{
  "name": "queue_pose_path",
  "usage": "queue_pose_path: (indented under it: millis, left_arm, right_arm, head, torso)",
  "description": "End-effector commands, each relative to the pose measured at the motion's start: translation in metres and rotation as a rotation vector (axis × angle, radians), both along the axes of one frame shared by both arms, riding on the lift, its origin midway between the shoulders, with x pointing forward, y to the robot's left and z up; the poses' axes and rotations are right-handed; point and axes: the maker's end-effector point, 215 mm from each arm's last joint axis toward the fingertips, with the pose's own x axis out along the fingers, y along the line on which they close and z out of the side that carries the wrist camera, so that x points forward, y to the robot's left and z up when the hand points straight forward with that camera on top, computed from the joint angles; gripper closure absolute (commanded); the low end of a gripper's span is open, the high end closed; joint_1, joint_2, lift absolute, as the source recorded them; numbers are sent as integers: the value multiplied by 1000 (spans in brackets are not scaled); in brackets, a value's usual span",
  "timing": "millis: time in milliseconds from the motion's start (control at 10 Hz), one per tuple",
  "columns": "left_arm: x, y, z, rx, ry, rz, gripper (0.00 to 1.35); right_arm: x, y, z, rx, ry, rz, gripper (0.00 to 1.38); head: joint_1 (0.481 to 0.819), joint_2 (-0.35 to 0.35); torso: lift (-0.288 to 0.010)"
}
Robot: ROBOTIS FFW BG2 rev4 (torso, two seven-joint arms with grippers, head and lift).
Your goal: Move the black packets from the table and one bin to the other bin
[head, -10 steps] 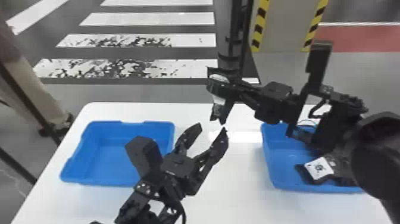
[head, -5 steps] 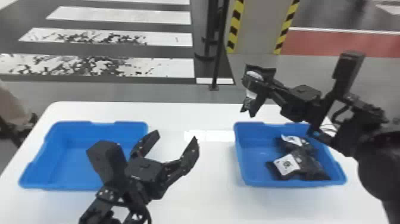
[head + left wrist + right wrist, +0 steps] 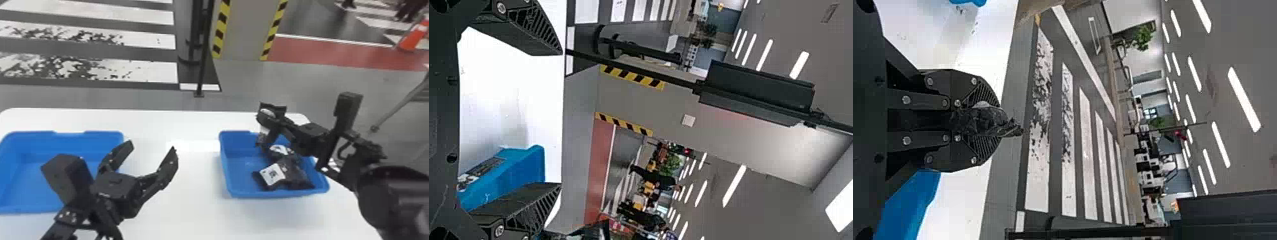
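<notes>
Black crinkly packet (image 3: 982, 121) is pinched in the black right gripper (image 3: 995, 122), by the back of the blue plastic bin (image 3: 274, 193). The black left gripper (image 3: 151, 148) is spread wide. Probably drop-off time: get over the bin, let go.

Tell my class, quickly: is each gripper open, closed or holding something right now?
Left gripper: open, holding nothing.
Right gripper: closed on a black packet.

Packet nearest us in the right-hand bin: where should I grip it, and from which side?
I'd pinch this packet across its white-labelled left end, coming down from above: that end lies exposed, low in the bin, with the near wall close by.
</notes>
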Motion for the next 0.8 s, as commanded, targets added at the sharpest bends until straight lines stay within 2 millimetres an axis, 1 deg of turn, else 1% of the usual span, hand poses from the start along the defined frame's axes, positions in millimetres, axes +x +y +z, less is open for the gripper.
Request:
queue_pose_path:
  millis: [0,100,200,300,400,500,600,700]
  left_arm:
    - [0,1,0,1,-1,3,104]
    - [-1,2,-1,2,0,4,104]
    - [-1,2,-2,2,0,5,104]
    - [0,2,0,2,-3,6,104]
    - [0,3,0,1,-3,8,104]
    - [1,5,1,1,-9,13,104]
    - [2,11,3,3,-18,28,104]
    - [3,20,12,13,-56,51,104]
  right_arm:
    - [-2,-39,-16,-73,20,-80,1276]
    - [-2,-60,-20,-108,26,-121,1276]
    - [0,-70,-29,-100,36,-138,1265]
    - [3,-74,-34,-89,37,-139,966]
    - [3,-72,-35,-81,38,-124,535]
    - [2,-70,-36,-78,35,-112,211]
    - [0,-63,-32,-54,8,-87,70]
    - [-14,-51,-19,-65,-62,-63,111]
  head:
    - [695,-232]
    - [695,-256]
    - [695,-284]
    - [695,-304]
    - [695,-309]
    - [695,-312]
    - [695,-310]
    - [695,-302]
  torso:
    - [-110]
    - [-110]
    - [-110]
    - [-110]
    - [-110]
    - [-110]
    - [-110]
    - [-110]
